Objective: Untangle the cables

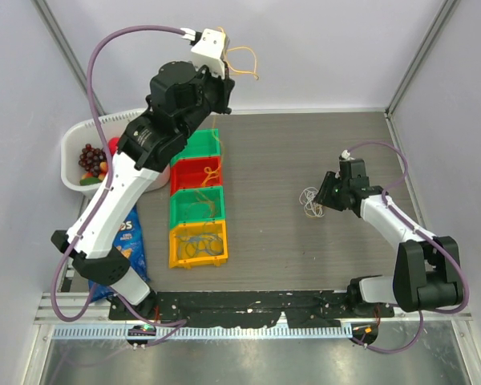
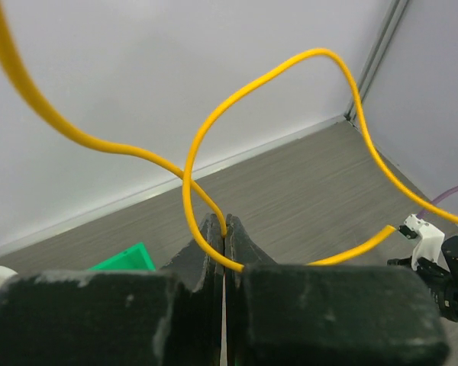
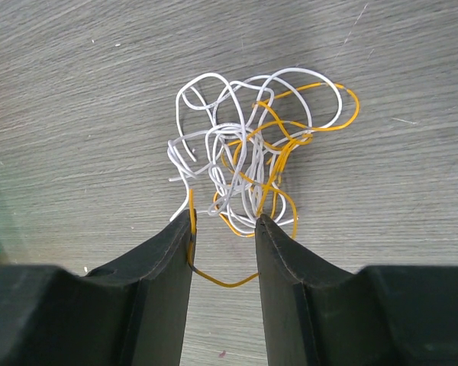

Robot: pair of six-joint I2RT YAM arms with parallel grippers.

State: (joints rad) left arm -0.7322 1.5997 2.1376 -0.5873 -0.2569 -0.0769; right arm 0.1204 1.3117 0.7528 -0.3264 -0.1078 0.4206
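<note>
Right of the row of coloured bins point(image 1: 173, 241), the right arm reaches low across the table. The right gripper point(image 1: 325, 195) point(image 3: 224, 221) is spread open, straddling the near edge of a tangle of white and yellow cables point(image 1: 311, 202) point(image 3: 252, 160). Beyond the bins' far end, the left arm rears high, the left gripper point(image 1: 227, 68) point(image 2: 224, 225) pinched on a yellow cable point(image 1: 245, 59) point(image 2: 290, 69) looping in the air.

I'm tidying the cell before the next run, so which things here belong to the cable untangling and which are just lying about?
Job: yellow cable pinched in the left gripper; white and yellow tangle in front of the open right gripper; coloured bins holding loose cables, probably.
Lying about: white basket of fruit; blue snack bag.
</note>
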